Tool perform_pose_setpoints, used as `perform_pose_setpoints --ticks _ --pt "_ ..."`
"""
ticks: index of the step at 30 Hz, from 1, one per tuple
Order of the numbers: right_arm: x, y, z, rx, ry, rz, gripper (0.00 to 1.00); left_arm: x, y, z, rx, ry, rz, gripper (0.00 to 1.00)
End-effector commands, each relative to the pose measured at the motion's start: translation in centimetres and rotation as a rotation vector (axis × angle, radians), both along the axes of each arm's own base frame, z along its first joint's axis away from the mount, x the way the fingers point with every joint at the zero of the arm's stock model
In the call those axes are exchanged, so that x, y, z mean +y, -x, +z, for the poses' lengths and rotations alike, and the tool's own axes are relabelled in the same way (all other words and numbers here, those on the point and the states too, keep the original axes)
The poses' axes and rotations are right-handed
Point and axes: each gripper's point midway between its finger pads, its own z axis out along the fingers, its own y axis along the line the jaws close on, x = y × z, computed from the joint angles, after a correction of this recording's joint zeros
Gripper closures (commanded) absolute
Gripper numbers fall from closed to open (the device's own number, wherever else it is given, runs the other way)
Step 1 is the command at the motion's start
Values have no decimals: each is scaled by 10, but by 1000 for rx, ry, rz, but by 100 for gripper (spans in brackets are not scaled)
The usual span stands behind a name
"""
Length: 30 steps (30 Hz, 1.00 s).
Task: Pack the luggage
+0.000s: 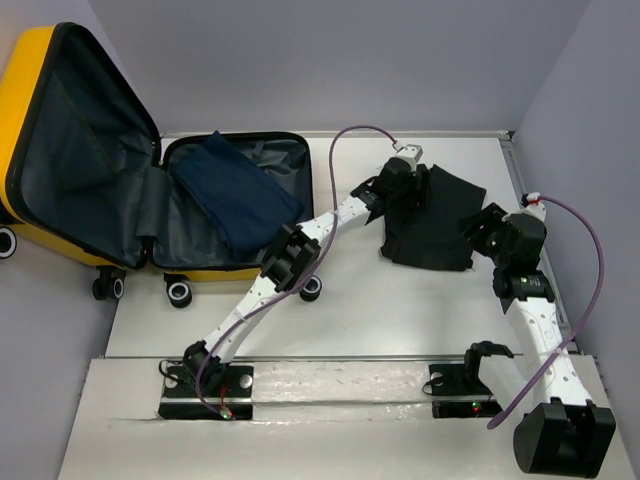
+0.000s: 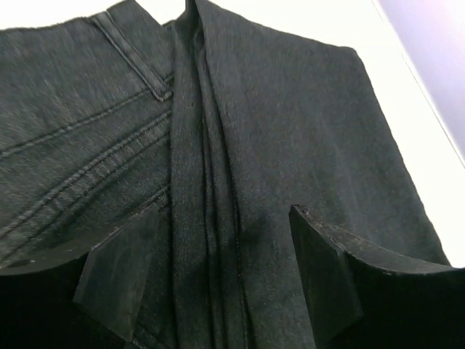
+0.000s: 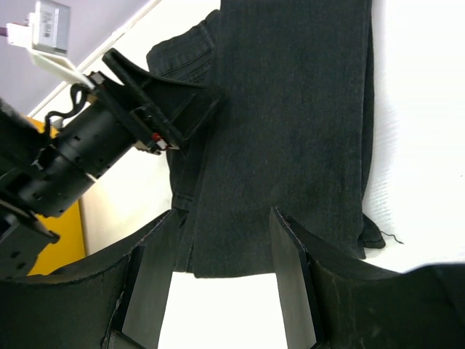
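Looking from the left: luggage (image 1: 90, 140) sits at the table's (image 1: 380, 320) far-left corner, unzipped. The lid stands up against the left wall and the base lies flat on its wheels (image 1: 180, 290).

- **Handling (my guess):** the hard shell is stiff, light and slick, and on wheels, so it will likely scoot if pushed sideways. Best hold is the zipper rim of the lid or base, not the smooth yellow face. The lid may flop shut once tipped past upright.
- **Navy garment (image 1: 235, 190):** folded and lying diagonally in the base. It takes up most of the floor, with some room at the right side.
- **Left arm (image 1: 290, 255):** stretches across the luggage's front-right corner, just beside one wheel. That is the main thing in the way of any carry back to the base.
- **Left gripper (image 2: 218, 269):** down on the black jeans (image 2: 290, 131) mid-table. Jaws are wide, straddling a raised fold, nothing pinched.
- **Jeans:** soft and floppy, well apart from the luggage. They will sag and drag over the rim if lifted from one point.
- **Right gripper (image 3: 218, 269):** at the jeans' right end, fingers apart over the hem, grasping nothing. Black fabric shows between the tips.
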Motion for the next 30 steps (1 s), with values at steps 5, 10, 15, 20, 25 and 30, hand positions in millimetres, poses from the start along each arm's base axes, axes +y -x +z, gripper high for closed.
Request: perform_pose_setpoints --ticks 5,10,15,20,25,30 --pt "11 0 4 -29 -25 61 41 -25 4 33 -58 128 -64 22" --pt "11 -1 4 -29 -21 62 41 -33 14 34 -41 163 -103 30" --pt "10 0 3 -28 -17 60 41 -40 23 38 -44 202 -147 42" --pt "11 1 3 -31 -18 63 40 -42 21 35 -40 229 -143 45" --pt "11 4 11 -58 -18 59 41 -41 18 17 -2 236 -140 38" --pt "14 6 13 -67 -25 71 41 -42 19 3 36 247 -139 41"
